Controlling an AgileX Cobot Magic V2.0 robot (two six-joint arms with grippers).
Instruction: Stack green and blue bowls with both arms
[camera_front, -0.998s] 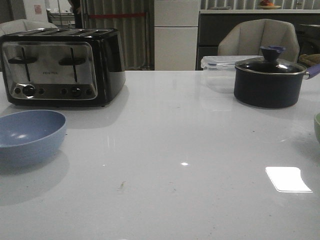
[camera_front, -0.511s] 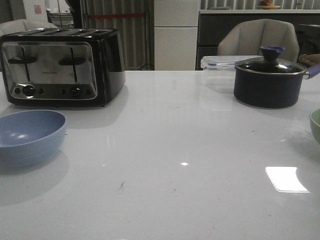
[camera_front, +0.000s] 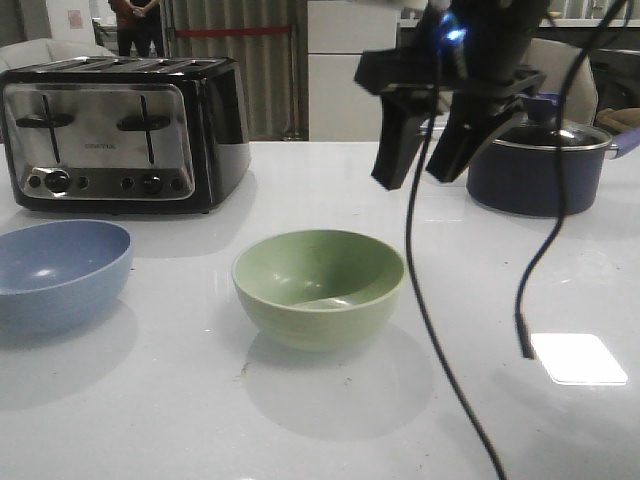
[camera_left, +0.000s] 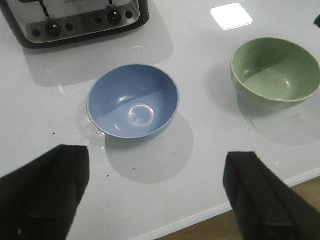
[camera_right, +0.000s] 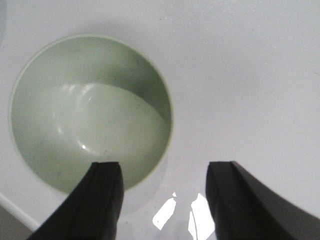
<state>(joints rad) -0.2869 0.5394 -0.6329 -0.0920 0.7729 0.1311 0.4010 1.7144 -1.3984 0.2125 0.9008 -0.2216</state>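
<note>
Both tools, right tool (camera_front: 428, 180) and left tool (camera_left: 155, 192), gape empty (bowls apart), so a rim-glancing grab could skid the blue bowl (camera_left: 133, 101) across the counter (camera_front: 330, 420).

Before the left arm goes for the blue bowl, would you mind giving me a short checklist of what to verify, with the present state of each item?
1. Left pincer open: ok, fingers spread wide, nothing between them.
2. Blue bowl upright and empty: ok.
3. Green bowl upright, empty, ready to receive: ok.
4. Bowls apart, not touching: ok, bare table between them.
5. Right pincer clear of the green bowl: ok, open and raised above it.
6. Toaster clear of the blue bowl: ok, it stands behind with a gap.
</note>
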